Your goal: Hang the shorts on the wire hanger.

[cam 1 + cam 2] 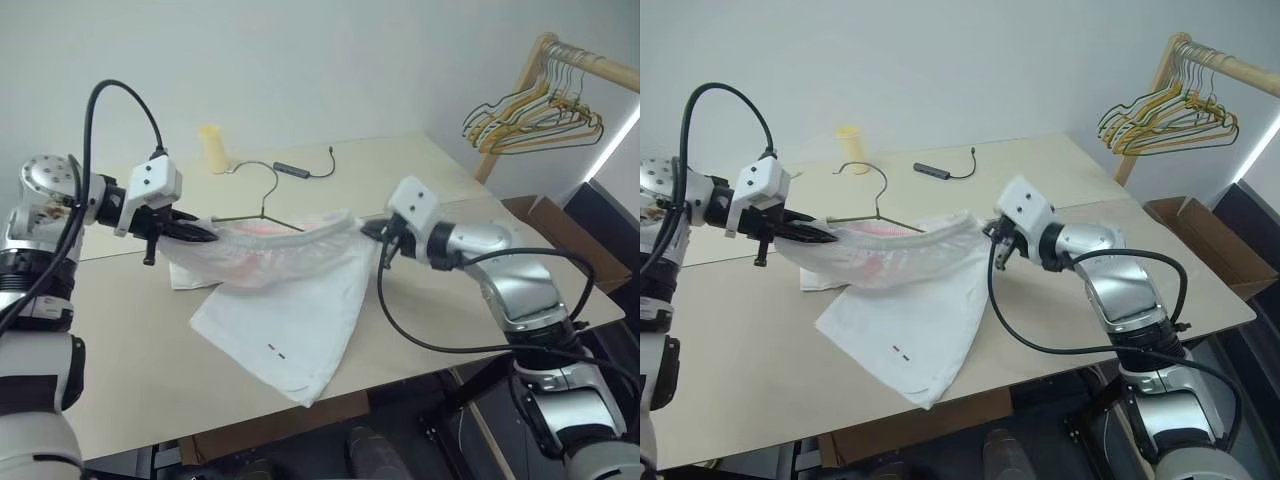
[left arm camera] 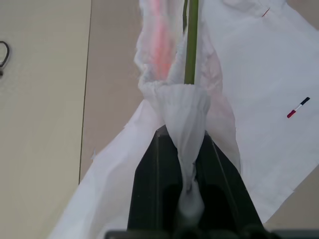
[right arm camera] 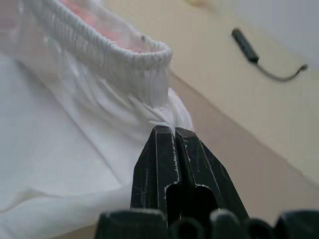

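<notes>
shorts (image 1: 290, 290) stretched between pincers, wire hanger (image 2: 191, 45) inside

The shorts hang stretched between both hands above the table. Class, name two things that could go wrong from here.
1. Each hand, left and right, pinches only a small bunch of waistband, so the shorts could slip free if pulled tighter.
2. The wire hanger sits inside the waistband; the dragging lower hem could tug the cloth and shift it.

One shorts (image 1: 290, 300), one wire hanger (image 1: 262, 195)
</notes>
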